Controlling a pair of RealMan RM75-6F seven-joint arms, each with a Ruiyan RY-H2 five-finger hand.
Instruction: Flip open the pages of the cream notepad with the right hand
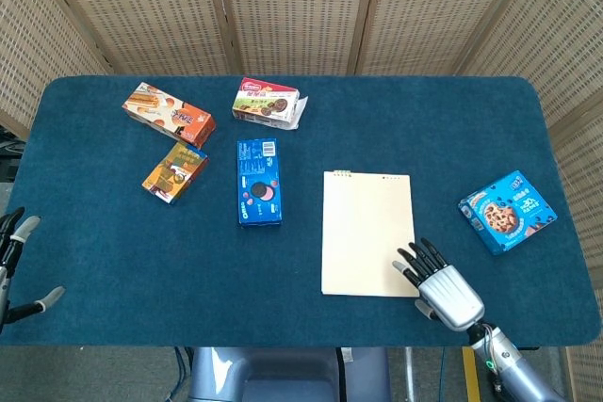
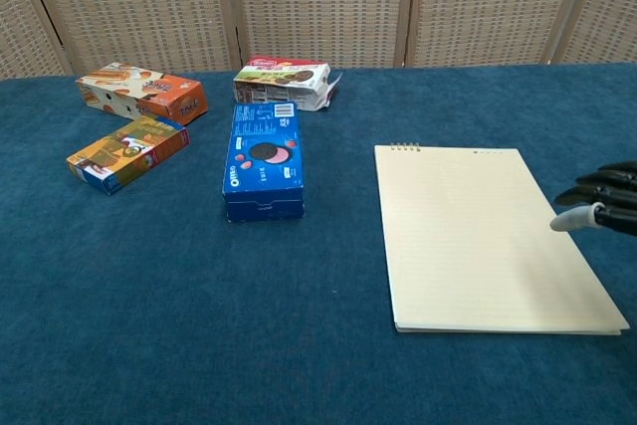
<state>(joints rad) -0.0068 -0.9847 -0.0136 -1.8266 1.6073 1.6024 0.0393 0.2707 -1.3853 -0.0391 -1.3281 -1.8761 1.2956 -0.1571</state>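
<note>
Blue table (image 1: 94, 233): right hand (image 1: 441, 284) covers notepad (image 1: 367, 231) corner; contact unclear.

On the blue tabletop (image 1: 113, 251) lie an Oreo box (image 1: 258, 182), two orange boxes (image 1: 169, 114) (image 1: 175, 171), a red-topped box (image 1: 267, 104) and a blue cookie box (image 1: 507, 211).

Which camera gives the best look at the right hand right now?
The head view: the whole right hand shows there, fingers spread, at the notepad's near right corner. The chest view catches only its fingertips coming in from the right edge.
</note>
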